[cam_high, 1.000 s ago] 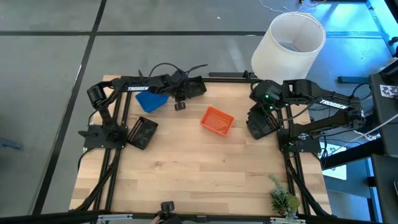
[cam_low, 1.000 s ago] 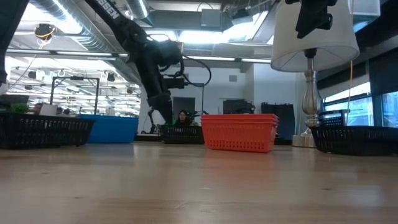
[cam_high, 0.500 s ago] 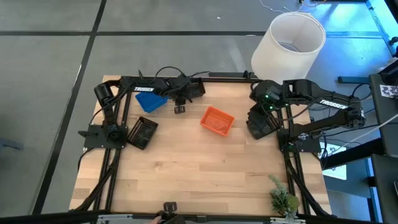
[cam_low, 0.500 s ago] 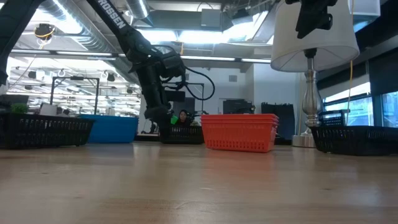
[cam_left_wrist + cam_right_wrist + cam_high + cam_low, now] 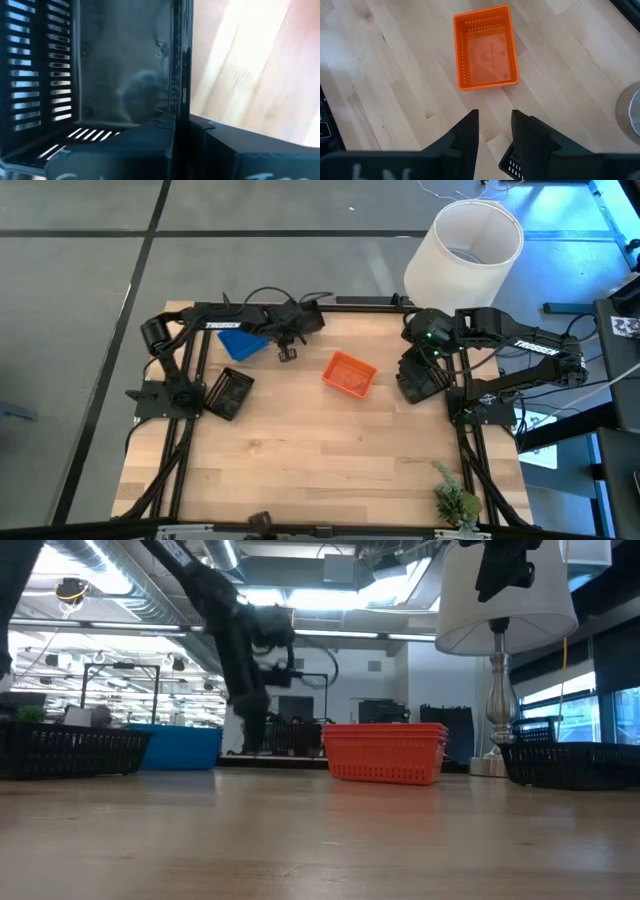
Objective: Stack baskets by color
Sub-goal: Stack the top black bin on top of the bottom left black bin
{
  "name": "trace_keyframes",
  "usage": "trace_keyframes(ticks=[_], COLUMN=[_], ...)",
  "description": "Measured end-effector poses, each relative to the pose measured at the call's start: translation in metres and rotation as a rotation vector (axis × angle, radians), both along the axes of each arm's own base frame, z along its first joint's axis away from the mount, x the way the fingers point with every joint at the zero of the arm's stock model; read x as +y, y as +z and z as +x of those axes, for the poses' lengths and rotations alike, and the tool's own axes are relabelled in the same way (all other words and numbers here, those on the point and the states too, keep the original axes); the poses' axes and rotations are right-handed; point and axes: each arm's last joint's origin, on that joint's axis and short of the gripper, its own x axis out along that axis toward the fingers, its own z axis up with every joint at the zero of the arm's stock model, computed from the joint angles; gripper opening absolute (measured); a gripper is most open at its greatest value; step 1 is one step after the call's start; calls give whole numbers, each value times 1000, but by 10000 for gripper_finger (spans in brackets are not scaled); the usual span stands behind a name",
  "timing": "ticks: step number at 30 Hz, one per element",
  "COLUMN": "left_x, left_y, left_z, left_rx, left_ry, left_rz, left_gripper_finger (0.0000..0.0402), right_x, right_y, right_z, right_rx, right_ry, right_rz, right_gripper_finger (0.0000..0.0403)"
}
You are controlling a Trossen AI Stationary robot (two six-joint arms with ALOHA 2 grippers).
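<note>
My left gripper (image 5: 299, 326) reaches to the table's far edge and is shut on a black basket (image 5: 310, 318), whose inside fills the left wrist view (image 5: 120, 60). A blue basket (image 5: 243, 342) lies just left of it. Another black basket (image 5: 228, 393) sits by the left arm's base. An orange basket (image 5: 349, 374) rests on its bottom mid-table. My right gripper (image 5: 495, 127) hangs open, high above the table, between the orange basket (image 5: 485, 47) and a third black basket (image 5: 418, 376) at the right. My left gripper has one side wall of the black basket (image 5: 179, 85) pinched between its fingers, one finger (image 5: 130, 145) inside the basket and one (image 5: 235, 150) outside. The fingers come slanting down from the table's left. Whether the basket's bottom is on the table, I cannot tell.
A large white lampshade (image 5: 465, 250) stands past the far right corner. A small plant (image 5: 452, 498) sits at the near right corner. Bare wood (image 5: 310, 450) spans the table's near half.
My left gripper has turned a little over the far black basket and shut on its side wall. In the low view the basket now stands slightly higher than before. The right arm has kept still.
</note>
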Motion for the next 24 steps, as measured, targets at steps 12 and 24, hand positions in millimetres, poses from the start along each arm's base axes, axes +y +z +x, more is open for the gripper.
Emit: trace_keyframes(ticks=[12,24], left_x=[-79,-177], left_y=[96,108], left_z=[-44,-72], left_rx=[-274,-274], left_ry=[402,674], left_rz=[-129,-338], left_gripper_finger=[0,0], right_x=[0,0], right_y=[0,0], right_z=[1,1], right_rx=[-5,4], right_ry=[16,98], right_rz=[-11,-59], right_gripper_finger=[113,113])
